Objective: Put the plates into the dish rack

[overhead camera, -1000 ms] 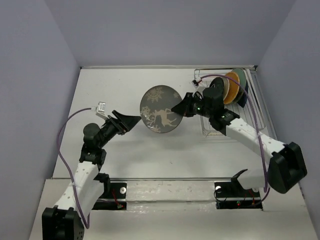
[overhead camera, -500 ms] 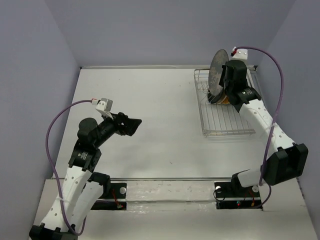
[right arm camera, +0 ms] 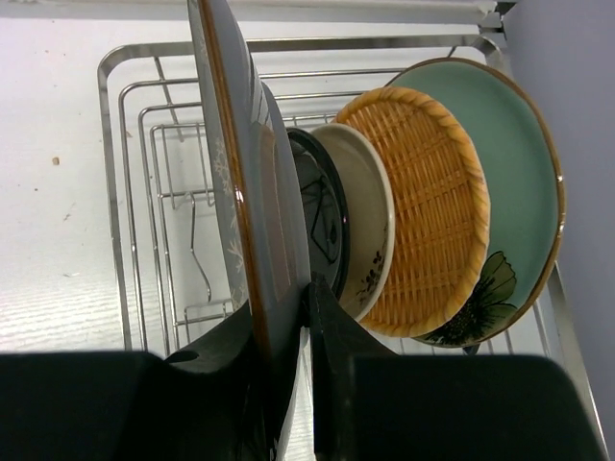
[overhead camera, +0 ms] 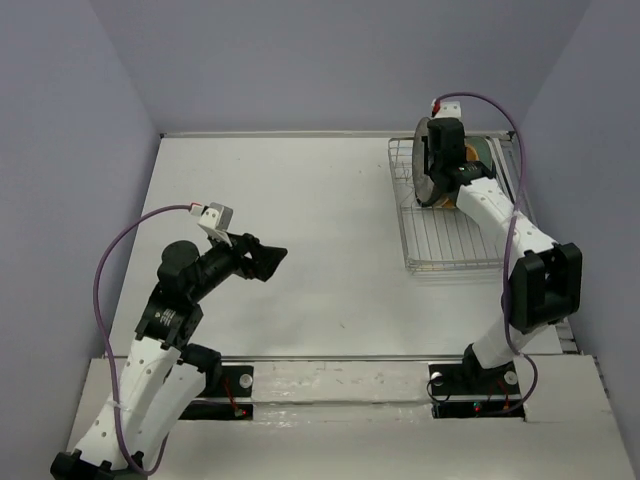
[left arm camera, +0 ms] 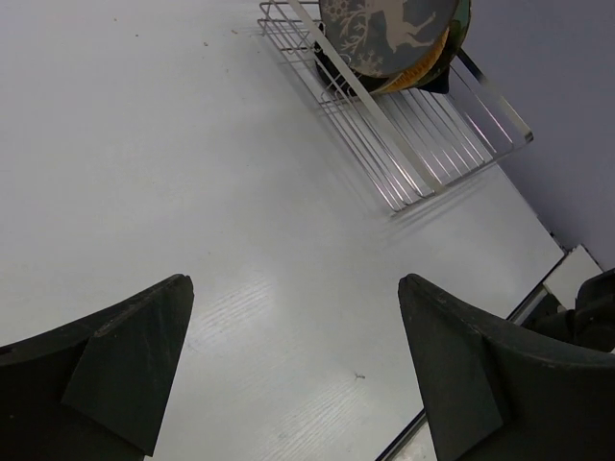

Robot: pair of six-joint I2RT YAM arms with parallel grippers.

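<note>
My right gripper (overhead camera: 436, 158) (right arm camera: 306, 288) is shut on the rim of the grey-brown plate with the white pattern (overhead camera: 425, 160) (right arm camera: 252, 192). It holds the plate upright on edge at the far end of the silver wire dish rack (overhead camera: 450, 250) (right arm camera: 123, 202). Just to the right of it in the rack stand the glossy black plate (right arm camera: 322, 211), the cream plate (right arm camera: 370, 221), the orange woven plate (right arm camera: 428, 211) and the pale teal flower plate (right arm camera: 509, 173). My left gripper (overhead camera: 270, 255) (left arm camera: 293, 288) is open and empty above the table at the left. The dark blue plate is only partly in view.
The near part of the rack (left arm camera: 423, 144) holds only bare wires and tines. The white table (overhead camera: 320, 200) ends at a grey back wall and side walls close to the rack. A purple cable loops over each arm.
My right arm has carried the patterned plate from above the table's middle to the rack and turned it on edge. My left arm has drawn back a little, still open.
</note>
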